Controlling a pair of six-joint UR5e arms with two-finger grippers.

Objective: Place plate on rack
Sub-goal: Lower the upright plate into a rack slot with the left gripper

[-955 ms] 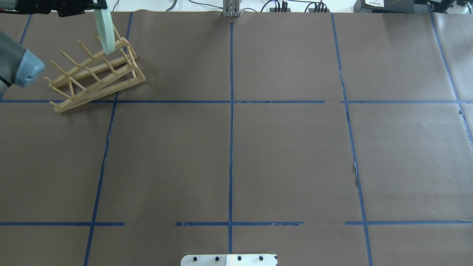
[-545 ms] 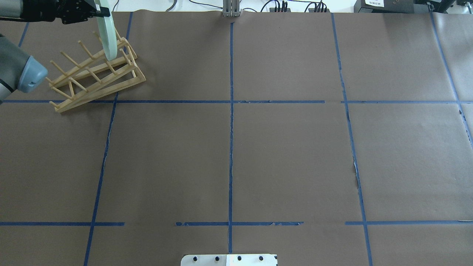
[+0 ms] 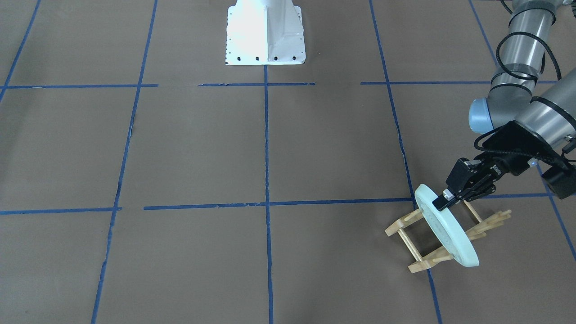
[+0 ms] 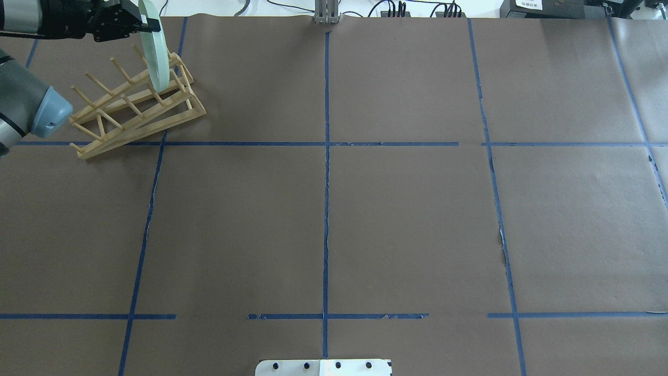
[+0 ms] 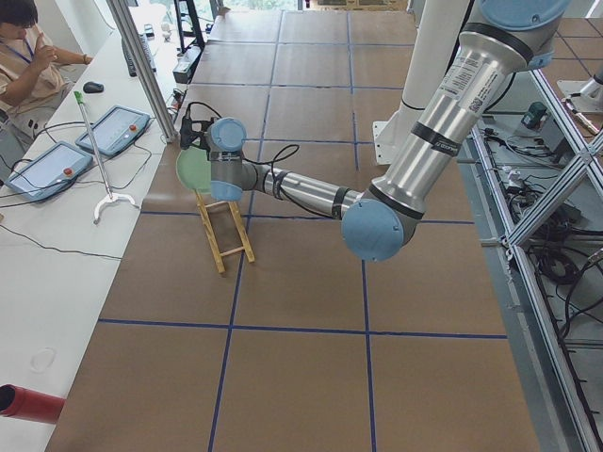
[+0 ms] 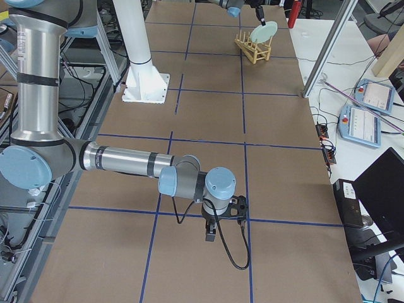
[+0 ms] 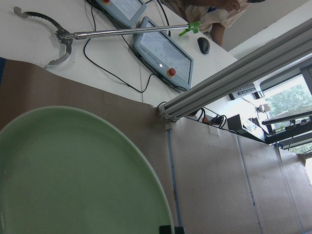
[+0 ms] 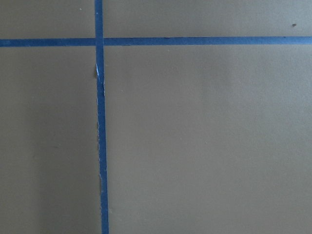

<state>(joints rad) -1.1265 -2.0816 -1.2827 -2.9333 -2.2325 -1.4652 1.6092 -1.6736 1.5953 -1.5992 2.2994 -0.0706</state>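
Observation:
My left gripper is shut on the upper rim of the pale green plate and holds it on edge, tilted. The plate's lower edge sits among the pegs at the end of the wooden rack nearest the operators. I cannot tell whether the plate rests on the rails. In the overhead view the plate, gripper and rack are at the far left. The plate fills the lower left of the left wrist view. My right gripper points down over bare paper far from the rack, and I cannot tell whether it is open.
The brown paper table carries blue tape lines. The white robot base plate is at the robot's edge. Beyond the rack stand an aluminium post and the operators' white table with pendants and a grabber tool.
The left gripper has moved slightly to the right in the overhead view and lowered the plate further between the rack's end pegs. The rack has not moved.

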